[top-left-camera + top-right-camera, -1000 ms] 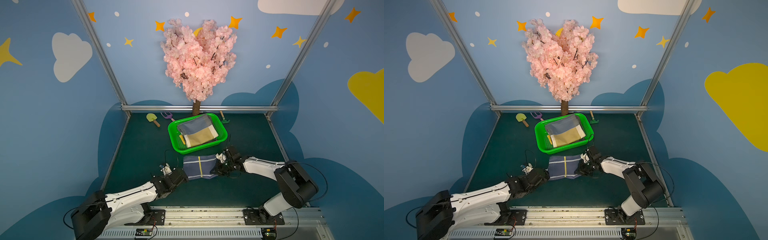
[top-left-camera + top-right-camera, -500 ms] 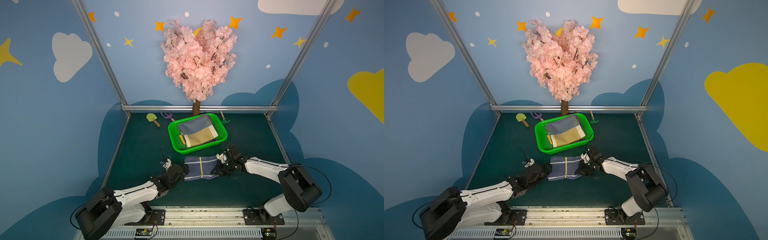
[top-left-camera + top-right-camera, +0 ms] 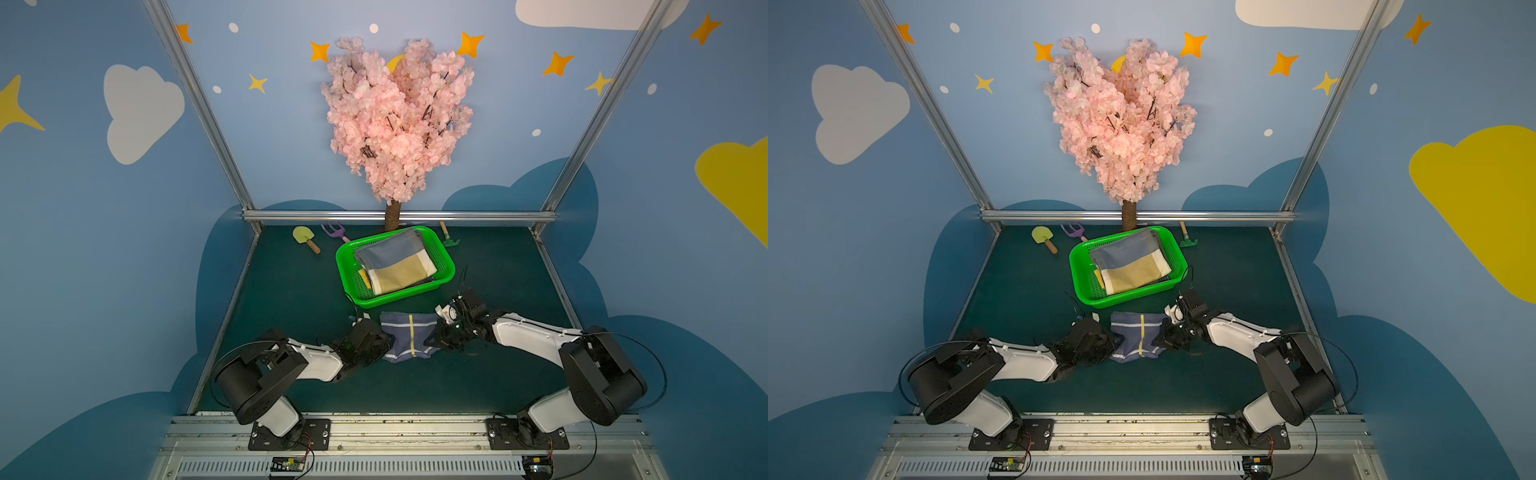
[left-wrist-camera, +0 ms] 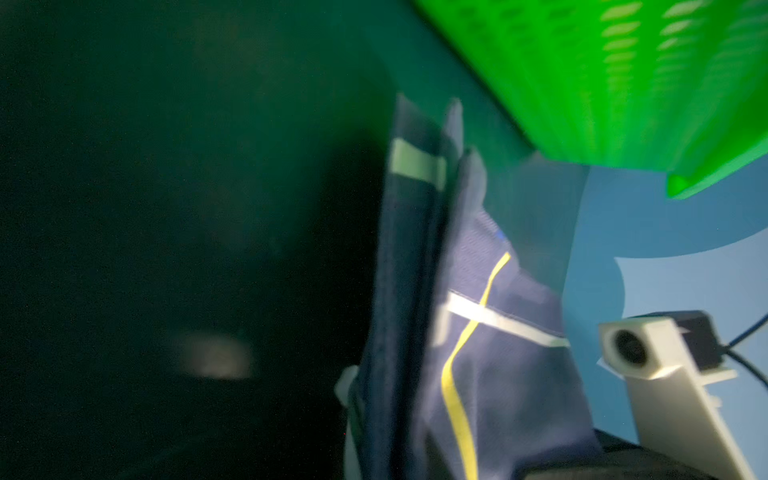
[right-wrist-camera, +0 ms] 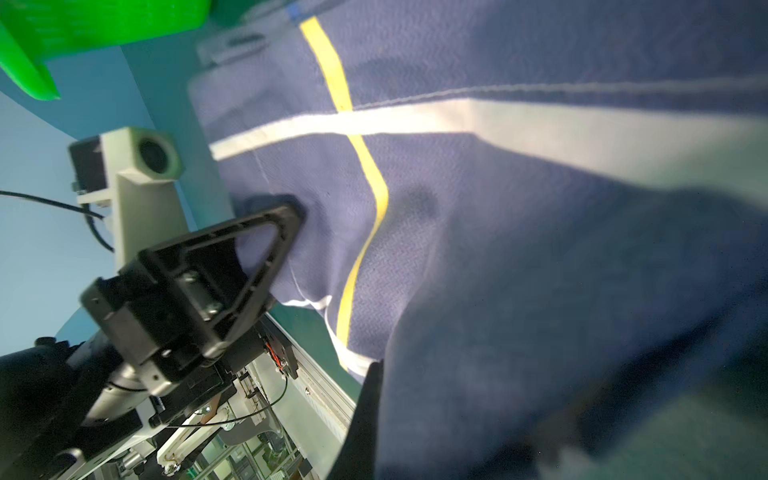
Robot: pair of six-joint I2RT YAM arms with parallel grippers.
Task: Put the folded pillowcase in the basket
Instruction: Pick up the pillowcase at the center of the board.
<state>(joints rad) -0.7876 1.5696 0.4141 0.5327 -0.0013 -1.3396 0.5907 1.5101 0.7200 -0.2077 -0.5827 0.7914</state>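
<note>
Pillowcase (image 3: pixel 409 338): navy with a yellow stripe, folded, just in front of the basket (image 3: pixel 341 270) (other folded cloth (image 3: pixel 399 266) lies inside it).
Left gripper (image 3: pixel 386 343): before the basket, pinched closed on the pillowcase's edge.
Right gripper (image 3: pixel 434 338): clamped on the opposite edge.

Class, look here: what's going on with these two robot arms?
The left gripper and right gripper are each shut on one end of a folded pillowcase, navy with white and yellow stripes, just in front of the green basket. The basket already holds other folded cloth. The pillowcase is not yet in it.
</note>
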